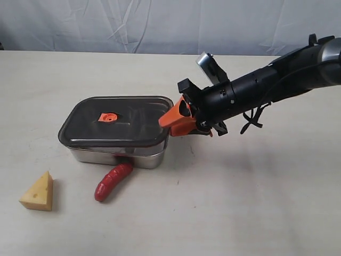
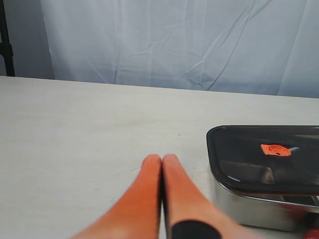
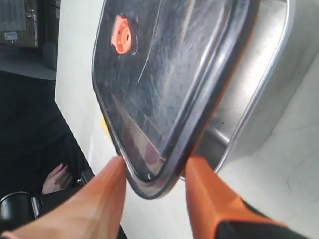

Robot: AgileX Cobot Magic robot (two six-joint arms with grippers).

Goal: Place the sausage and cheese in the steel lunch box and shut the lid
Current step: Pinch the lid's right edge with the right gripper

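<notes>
right hand (image 1: 166, 120): closed on one corner of the lid (image 1: 120, 120), one finger on each side of the rounded edge; nothing else held
left hand (image 2: 162, 159): shut, fingers pressed together, empty, over the desk (image 2: 75, 129) near the box
lid: lying over the steel lunch box (image 1: 117, 156) but askew and not seated; in the right wrist view part of the tray's inside shows past its rim
sausage (image 1: 113, 180): on the desk in front of the box, its upper end touching or just beside the front wall; not yet inside
cheese (image 1: 38, 192): on the desk, standing on a flat face, well apart from the box, on the same side of it as the sausage; not yet inside
lid handling, judged: light, stiff, smooth plastic; a corner hold lets it swing or slip, so slow moves are called for; the thin rim is the only purchase
sausage handling, judged: light, glossy and round, likely to roll or squirt out of a hard pinch; take it across the middle, fingers square to its length
cheese handling, judged: light and rigid; the sloped faces would wedge out of a grip, so take the two flat parallel sides
box handling, judged: thin steel, probably light enough to slide on the desk if nudged; press the lid straight down when closing
</notes>
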